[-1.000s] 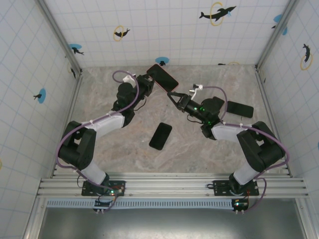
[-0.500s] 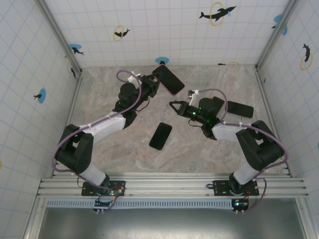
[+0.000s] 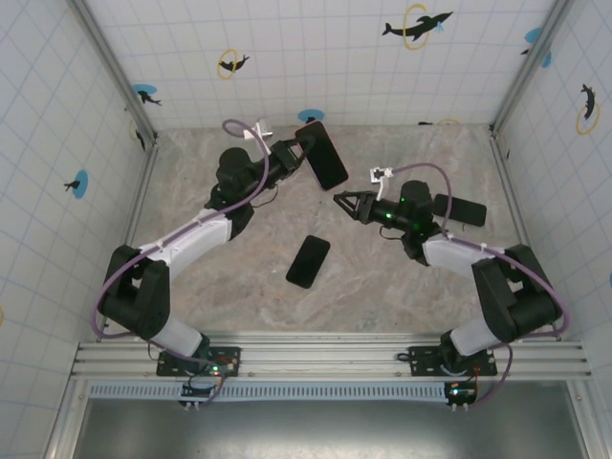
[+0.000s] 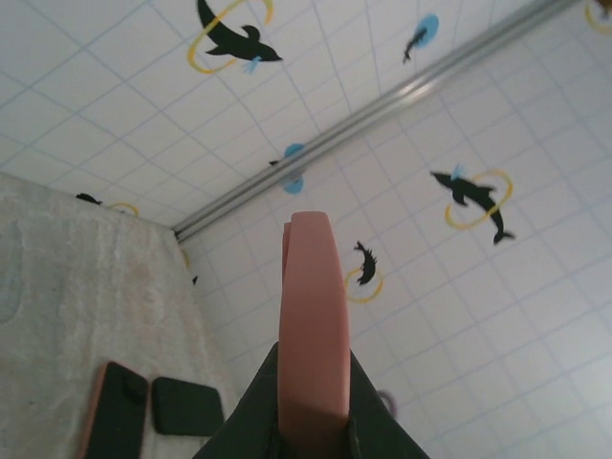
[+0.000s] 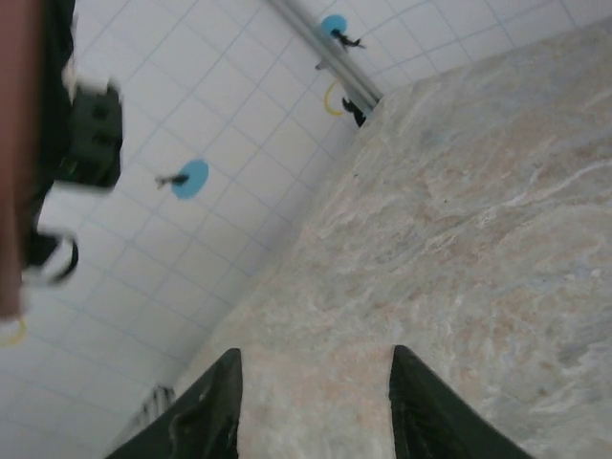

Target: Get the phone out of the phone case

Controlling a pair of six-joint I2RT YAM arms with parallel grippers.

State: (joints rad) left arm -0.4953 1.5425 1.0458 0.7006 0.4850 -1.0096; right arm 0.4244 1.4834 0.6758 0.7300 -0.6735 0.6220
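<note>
Case (image 3: 321, 155) clamped edge-on in left gripper (image 4: 314, 406), held off the table. Right gripper (image 5: 316, 392) noted just right of case, fingers parted, nothing grasped. Loose phone (image 3: 308, 261) lies nearer than case.

In the left wrist view the phone case (image 4: 314, 325) stands edge-on, so its face is hidden from me. Its lower end is buried between my left fingers (image 4: 253, 406) at the bottom edge. At lower left, a pink-rimmed phone (image 4: 115, 421) is cropped below. In the right wrist view a blurred reddish strip (image 5: 17, 153) is cut by the left edge, and my right fingers (image 5: 215, 406) run off the bottom.
</note>
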